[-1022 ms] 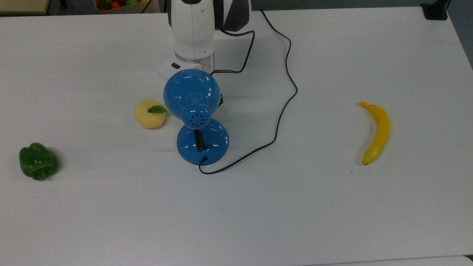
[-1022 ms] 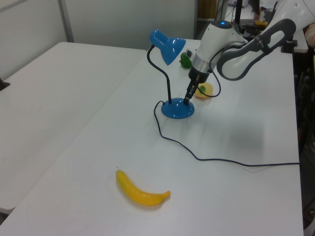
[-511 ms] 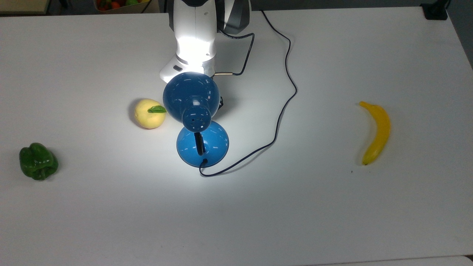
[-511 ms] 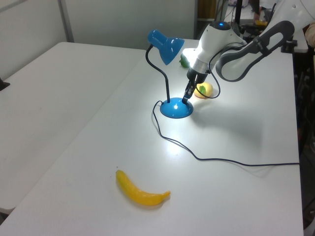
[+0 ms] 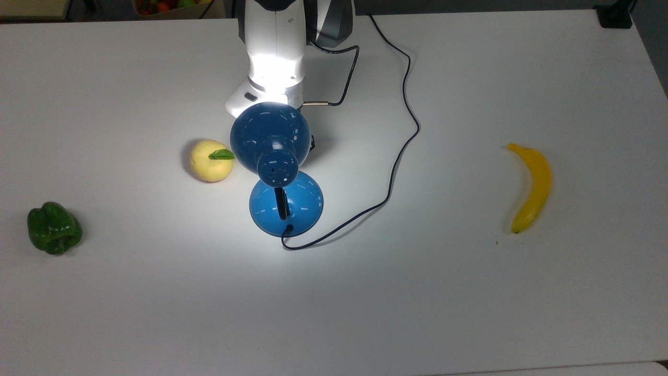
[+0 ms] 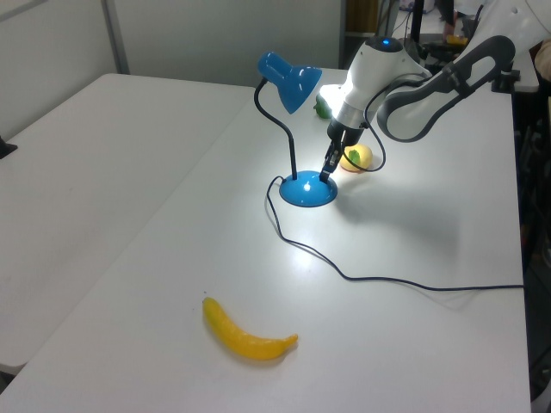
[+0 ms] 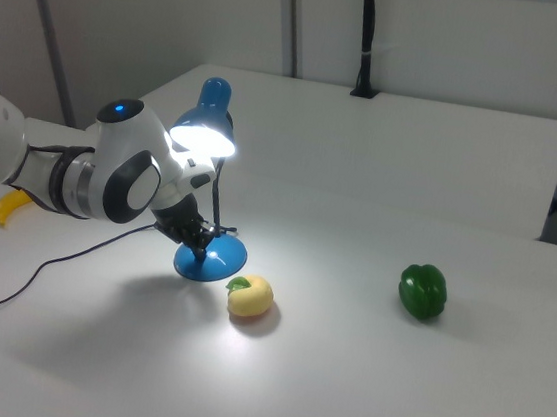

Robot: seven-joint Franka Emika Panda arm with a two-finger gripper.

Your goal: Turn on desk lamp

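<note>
Left view gives you the gripper tip down on the desk lamp's base; you cannot tell how it is set. Lamp is lit, mid-desk, yellow fruit beside it, banana well apart.

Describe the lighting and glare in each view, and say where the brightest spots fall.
Top view: the desk lamp is lit, washing out the white arm behind its shade and brightening the table around the base. Left view: a bright pool surrounds the base, with a glint on it. Right view: the shade's opening glows white, lighting the yellow fruit; the green pepper sits in dimmer light.
</note>
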